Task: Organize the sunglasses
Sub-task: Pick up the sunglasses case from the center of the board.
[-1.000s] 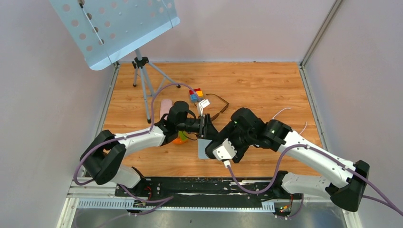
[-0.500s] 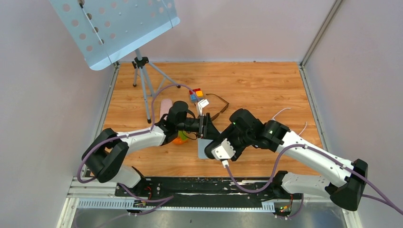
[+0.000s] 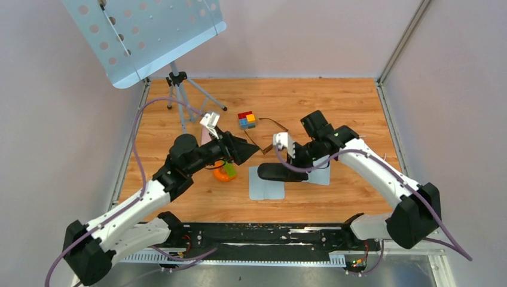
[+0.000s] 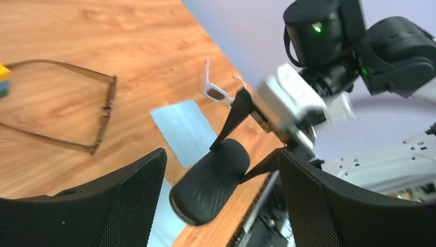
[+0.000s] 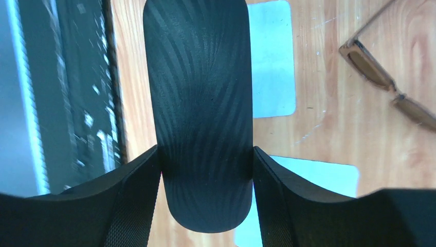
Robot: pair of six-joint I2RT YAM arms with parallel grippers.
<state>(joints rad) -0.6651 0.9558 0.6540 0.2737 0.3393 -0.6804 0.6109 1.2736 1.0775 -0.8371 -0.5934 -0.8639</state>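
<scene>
Nearest the arm bases, a light-blue cloth (image 3: 266, 191) lies flat on the wooden surface (image 3: 335, 101), and a 2nd light-blue cloth (image 3: 320, 175) lies just to its right and slightly farther back. Above the far edge of the 1st cloth, the right gripper (image 5: 204, 154) is clamped on a black glasses case (image 3: 276, 173), 1 finger against each long side. The case's long axis runs left to right in the overhead view; whether it touches the cloth I cannot tell. To the left of the case sits a small orange-and-green object (image 3: 226, 173). Above that object the left gripper (image 4: 221, 159) hangs with its 2 fingers spread wide and nothing between them, pointing toward the case and the right gripper. Farther back lie the sunglasses (image 4: 105, 109), unfolded and flat on the bare wood, touched by neither gripper. The lens front is at the right end, close to the right wrist, and runs diagonally near to far. The 2 slim temple arms stretch away from it to the left, so the pair's long axis points toward a multicoloured cube (image 3: 246, 119) just beyond them. White-framed glasses (image 4: 218, 91) lie past the 2nd cloth in the left wrist view. A pink case (image 3: 205, 137) shows partly behind the left wrist. A music stand (image 3: 143, 36) on its tripod stands at the far left corner.
</scene>
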